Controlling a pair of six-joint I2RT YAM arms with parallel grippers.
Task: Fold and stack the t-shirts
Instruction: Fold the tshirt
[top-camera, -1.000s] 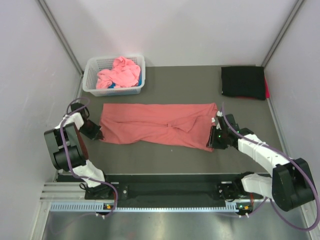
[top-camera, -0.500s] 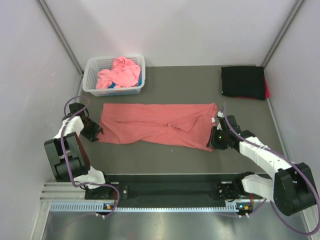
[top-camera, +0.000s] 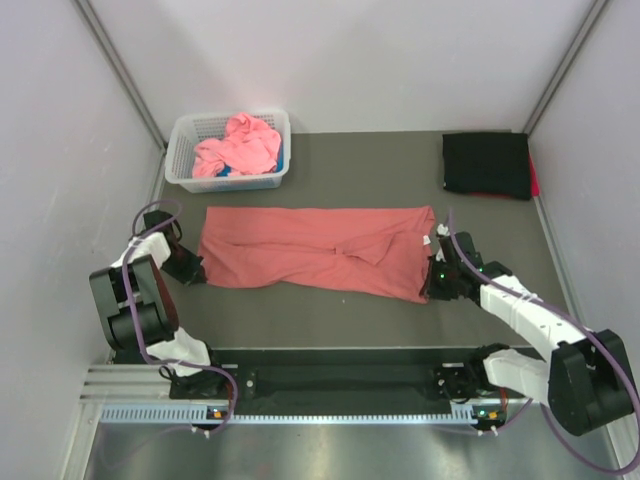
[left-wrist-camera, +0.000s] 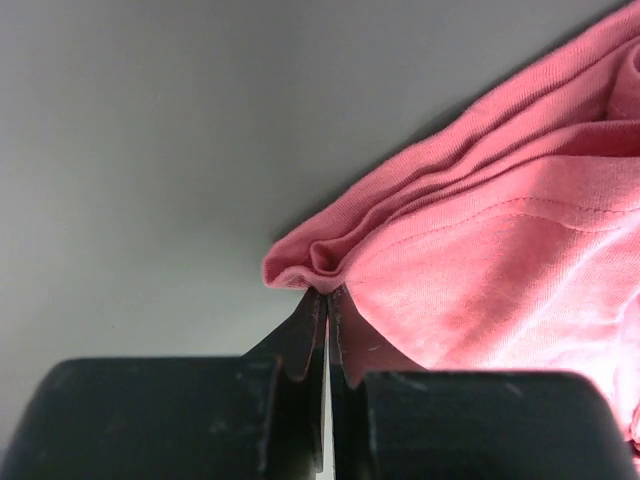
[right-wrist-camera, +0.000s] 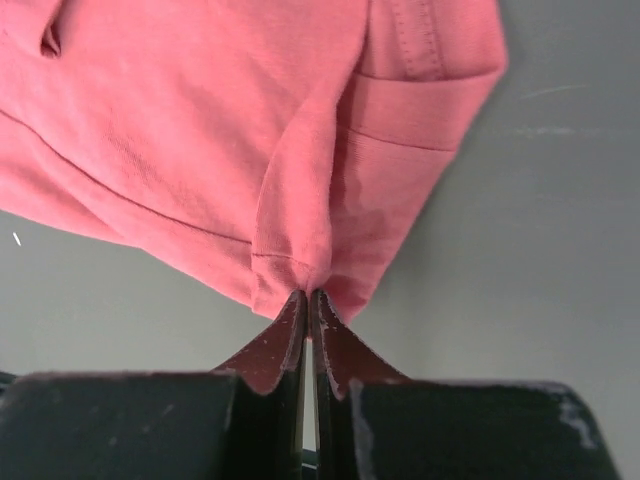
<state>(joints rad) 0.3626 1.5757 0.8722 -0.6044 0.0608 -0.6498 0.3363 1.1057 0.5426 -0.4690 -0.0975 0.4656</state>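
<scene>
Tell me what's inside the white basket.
A crumpled pink shirt fills the white basket, with a sliver of blue fabric at its right side. Anything beneath is covered.

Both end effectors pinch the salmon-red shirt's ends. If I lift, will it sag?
Likely floppy: the salmon-red shirt lies wrinkled and bunches at the left end effector, so its middle should sag. Probably light, thin knit. The right end effector pinches only an edge fold, which might slip.

pincer (left-wrist-camera: 326, 305) pinching salmon-red t-shirt (left-wrist-camera: 500, 260) corner
</scene>
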